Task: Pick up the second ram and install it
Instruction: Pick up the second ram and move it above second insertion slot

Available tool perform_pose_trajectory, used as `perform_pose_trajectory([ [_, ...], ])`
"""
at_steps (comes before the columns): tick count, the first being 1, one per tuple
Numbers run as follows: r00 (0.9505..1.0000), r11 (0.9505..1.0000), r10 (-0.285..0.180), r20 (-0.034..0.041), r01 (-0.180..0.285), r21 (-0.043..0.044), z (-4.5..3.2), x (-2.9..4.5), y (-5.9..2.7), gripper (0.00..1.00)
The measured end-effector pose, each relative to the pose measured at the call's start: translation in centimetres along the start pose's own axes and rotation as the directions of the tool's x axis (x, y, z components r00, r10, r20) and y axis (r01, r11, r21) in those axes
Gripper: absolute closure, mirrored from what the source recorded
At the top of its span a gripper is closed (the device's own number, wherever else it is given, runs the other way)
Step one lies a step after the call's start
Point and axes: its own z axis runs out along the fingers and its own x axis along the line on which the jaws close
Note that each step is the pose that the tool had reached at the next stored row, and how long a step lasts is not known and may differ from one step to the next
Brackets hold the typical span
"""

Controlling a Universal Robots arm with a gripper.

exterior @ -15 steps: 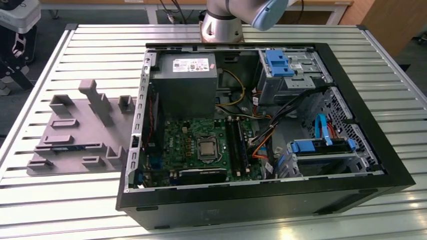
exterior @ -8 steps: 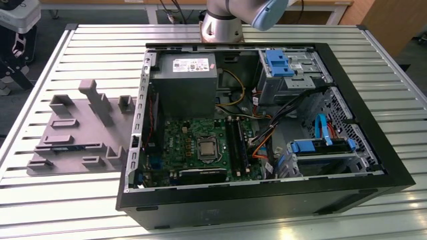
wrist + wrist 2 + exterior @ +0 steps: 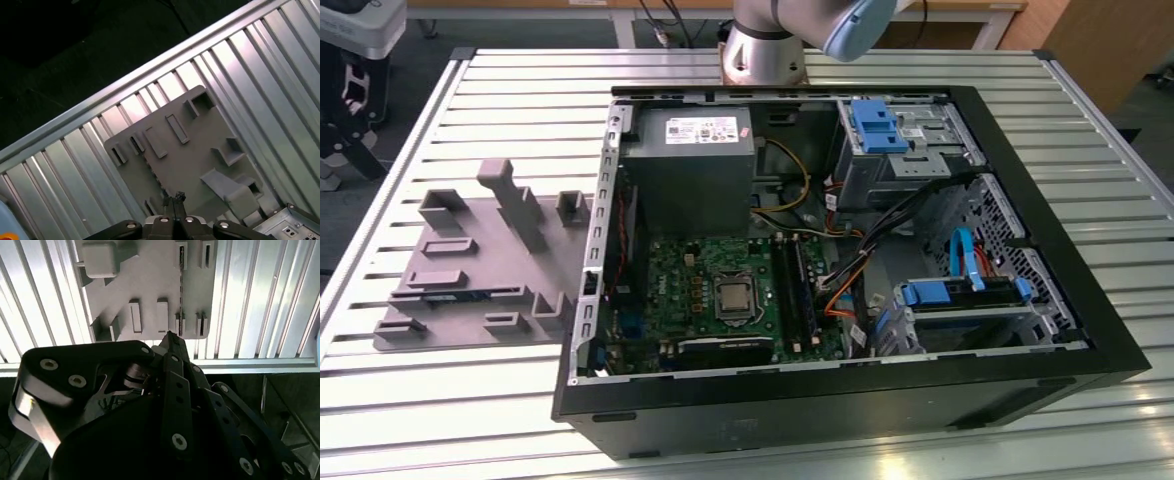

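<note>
Gripper [image 3: 170, 337] [image 3: 172, 197]: in both wrist views the fingers are drawn together tip to tip and clasp no part. The tips hang over one edge of the grey fixture plate [image 3: 150, 280] [image 3: 195, 155] [image 3: 467, 250]. They are well above the plate. The second ram [image 3: 181, 285] stands on its long edge on the plate, seated in a line of small slotted holders. In the second wrist view it shows edge-on as a thin dark strip, one end close to the gripper tips and apart from them. In the exterior view the ram [image 3: 458, 296] shows as a short blue-green sliver low on the plate. The plate also carries several empty-looking raised blocks and brackets. The plate lies flat on the slatted metal table [image 3: 520, 75] [image 3: 250, 300] [image 3: 75, 165]. The open computer case [image 3: 854, 400] sits just beside the plate, on the exterior view's right of it. Inside the case are the green motherboard [image 3: 680, 280] and the black memory slots [image 3: 798, 290]; whether a module is seated there cannot be told. Arm base [image 3: 761, 50]: beyond the case, well apart from the plate.
</note>
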Motion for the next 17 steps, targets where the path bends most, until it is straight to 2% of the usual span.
perform_pose_trajectory([
  [3,0.9985,0.9985,-0.055,-0.0025,0.055,-0.0014,0.05,0.0,0.0,0.89],
  [6,0.994,0.994,-0.109,-0.0048,0.109,-0.0028,0.11,0.0,-0.01,0.89],
  [8,0.9894,0.9894,-0.145,-0.0062,0.145,-0.0038,0.14,0.0,-0.01,0.89],
  [13,0.9743,0.9743,-0.225,-0.0095,0.225,-0.0064,0.19,0.01,-0.01,0.89],
  [17,0.9675,0.9676,-0.253,-0.0106,0.253,-0.0073,0.23,0.01,-0.02,0.89],
])
